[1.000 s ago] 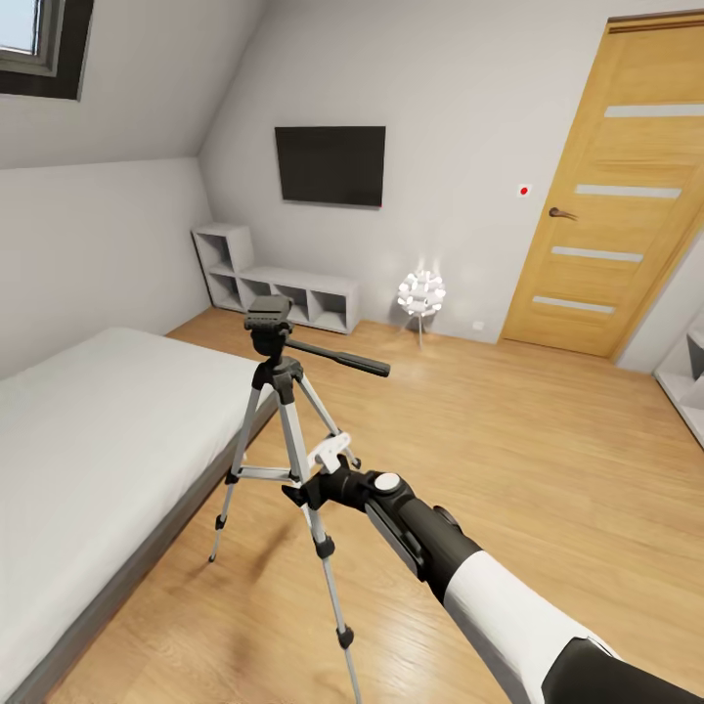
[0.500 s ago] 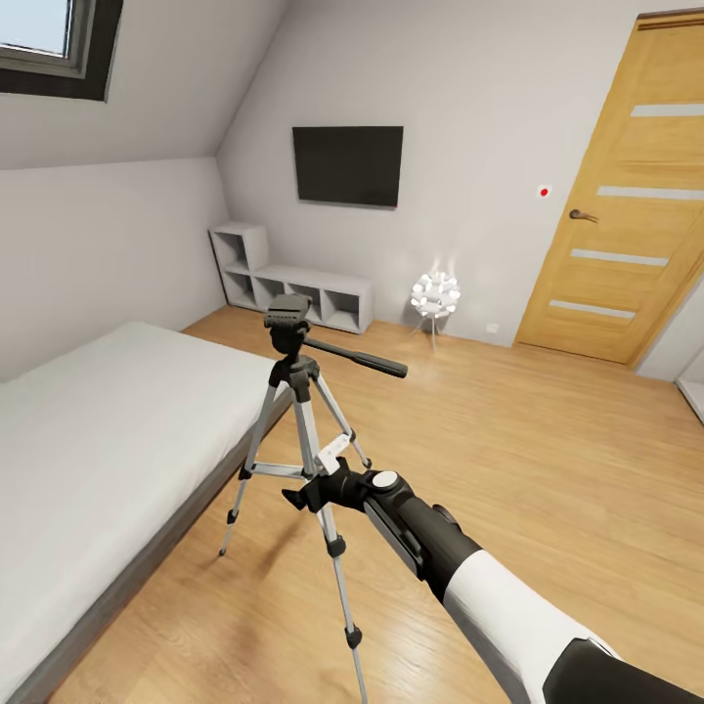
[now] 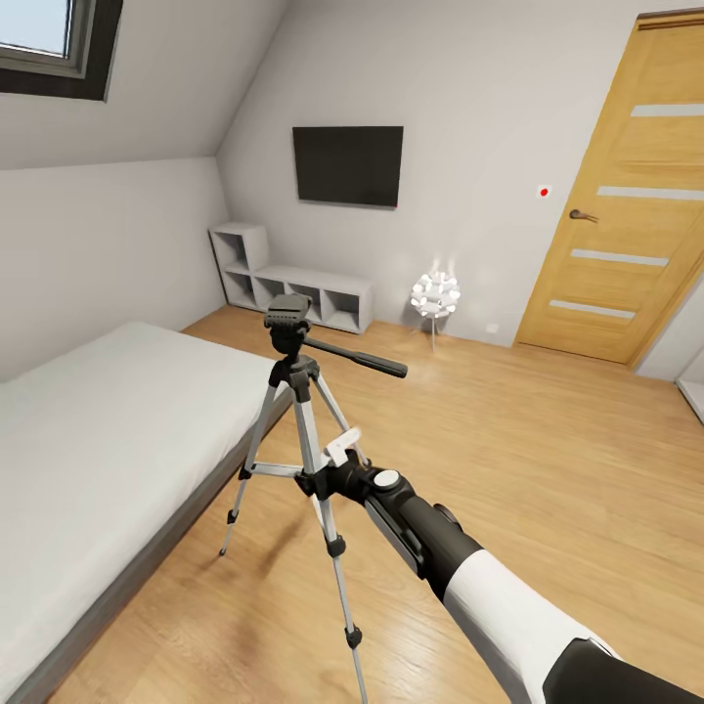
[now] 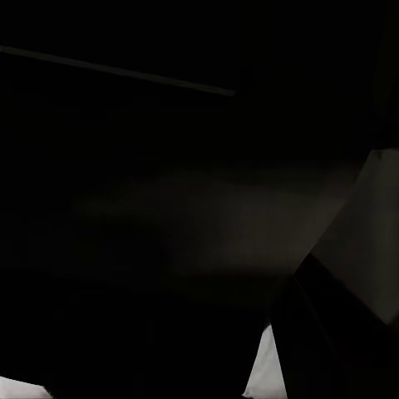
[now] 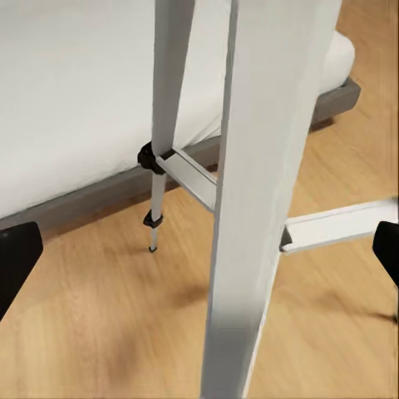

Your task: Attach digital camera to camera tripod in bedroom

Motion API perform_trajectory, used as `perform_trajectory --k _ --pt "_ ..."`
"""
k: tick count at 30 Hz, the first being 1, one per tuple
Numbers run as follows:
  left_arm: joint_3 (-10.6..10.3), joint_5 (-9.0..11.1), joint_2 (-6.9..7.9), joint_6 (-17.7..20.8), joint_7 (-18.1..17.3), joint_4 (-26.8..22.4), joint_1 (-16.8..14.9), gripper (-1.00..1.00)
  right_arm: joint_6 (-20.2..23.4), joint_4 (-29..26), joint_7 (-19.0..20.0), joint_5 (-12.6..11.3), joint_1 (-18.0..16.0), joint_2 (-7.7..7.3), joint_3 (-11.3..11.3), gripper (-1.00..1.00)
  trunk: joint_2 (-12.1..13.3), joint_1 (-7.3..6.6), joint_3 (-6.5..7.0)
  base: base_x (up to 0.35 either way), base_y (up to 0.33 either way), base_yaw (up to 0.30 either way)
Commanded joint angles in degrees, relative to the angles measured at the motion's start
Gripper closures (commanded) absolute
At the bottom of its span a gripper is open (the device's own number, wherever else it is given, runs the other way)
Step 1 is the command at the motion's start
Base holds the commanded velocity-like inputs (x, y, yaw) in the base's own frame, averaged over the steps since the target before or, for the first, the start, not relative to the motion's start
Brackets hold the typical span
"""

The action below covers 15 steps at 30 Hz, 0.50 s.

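We're standing in the bedroom with the camera tripod [image 3: 293, 411] right in front of us, on the wood floor [image 3: 508, 469] just beside the grey bed [image 3: 98, 440]. All three legs are splayed and the head with its long pan handle [image 3: 352, 358] is sitting upright, mount plate bare.

We're reaching the right arm out at the tripod's near leg [image 5: 266, 191], about at the level of the brace collar. The right claw [image 3: 328, 467] is sitting apart, one black fingertip [image 5: 17, 258] showing at each side of the right wrist view and the silver leg running down the middle between them, not touching either. So the leg is bracketed, not clamped. Our guess is we're lining up to steady or shift the tripod, since a thin-legged stand like this tips easily if nudged off-centre.

The left wrist view is nearly black, with pale slivers at one edge, so we're looking at something close against that camera. We can't tell what state the left claw is in.

We're not seeing the digital camera from here. The TV [image 3: 347, 164], cube shelf [image 3: 293, 279], spiky white lamp [image 3: 435, 293] and wooden door [image 3: 616, 196] are all well apart from the tripod.
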Motion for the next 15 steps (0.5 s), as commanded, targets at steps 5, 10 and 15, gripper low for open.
perform_trajectory --k 5,10,15 --pt "0.34 -0.15 -0.05 -0.16 -0.01 0.00 -0.04 1.00 -1.87 0.20 -1.37 -1.20 -0.03 0.00 0.04 -1.00 -0.11 0.03 -0.11 0.000 0.000 0.000" --pt "0.34 -0.14 -0.05 -0.16 -0.01 0.00 -0.04 1.00 -2.72 0.46 -1.62 -3.58 -0.05 0.00 0.08 -1.00 -0.11 0.03 -0.11 0.000 0.000 0.000" --pt "0.34 -0.13 -0.02 -0.16 -0.01 0.01 -0.04 1.00 -4.11 0.55 -1.66 -4.72 -0.05 0.00 0.27 -1.00 -0.11 0.03 -0.11 0.000 0.000 0.000"
